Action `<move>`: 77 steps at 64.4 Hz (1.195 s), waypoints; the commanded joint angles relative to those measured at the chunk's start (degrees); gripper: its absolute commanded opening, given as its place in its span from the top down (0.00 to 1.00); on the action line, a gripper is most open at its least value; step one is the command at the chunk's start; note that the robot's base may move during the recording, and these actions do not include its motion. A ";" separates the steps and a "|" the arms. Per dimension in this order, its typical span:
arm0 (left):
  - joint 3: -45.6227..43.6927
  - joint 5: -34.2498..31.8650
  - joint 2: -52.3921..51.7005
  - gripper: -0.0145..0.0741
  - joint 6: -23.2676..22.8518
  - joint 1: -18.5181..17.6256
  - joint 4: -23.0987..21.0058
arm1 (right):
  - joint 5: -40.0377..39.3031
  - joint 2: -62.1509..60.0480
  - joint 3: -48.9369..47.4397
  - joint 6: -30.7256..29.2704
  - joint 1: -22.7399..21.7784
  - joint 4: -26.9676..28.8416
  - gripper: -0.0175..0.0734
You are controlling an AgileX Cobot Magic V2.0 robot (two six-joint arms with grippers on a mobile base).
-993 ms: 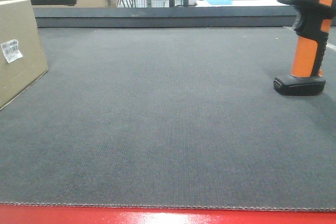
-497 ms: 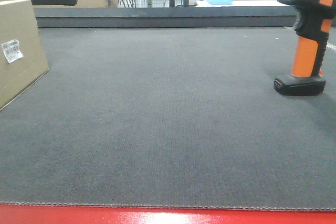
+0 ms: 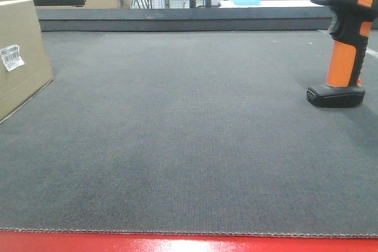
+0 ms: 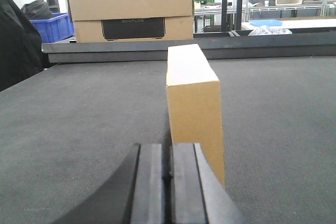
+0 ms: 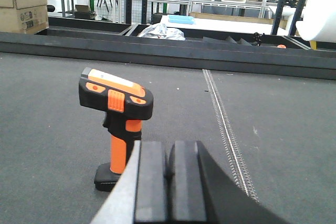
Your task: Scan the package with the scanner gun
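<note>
Package: tan cardboard box, standing upright on edge on the dark surface at its left side; white barcode label on the face turned toward the middle, which by my reading leaves it open to a scan from the right.
Scanner gun: orange and black scanner gun, standing upright on its flat base at the right side, well apart from the package; grip vertical and free on all sides, a posture that seems meant for an easy side grasp.
Left hand: left hand, fingers pressed together, holding nothing; low over the surface, aimed at the narrow end of the box just ahead.
Right hand: right hand, fingers likewise together and empty; the scanner stands just ahead and slightly left.
Front view: shows both items and the label; neither hand appears.
Left wrist view: shows the box's thin edge and top, not the label; a large carton stands beyond the far rail.
Right wrist view: shows the scanner's buttons and a stitched seam in the surface.
Progress: judged not begun; scanner untouched.
</note>
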 commanded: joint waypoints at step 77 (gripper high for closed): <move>-0.03 -1.46 -0.31 0.96 -0.34 0.14 -0.42 | -9.32 -10.36 18.15 -1.01 -3.67 5.27 0.98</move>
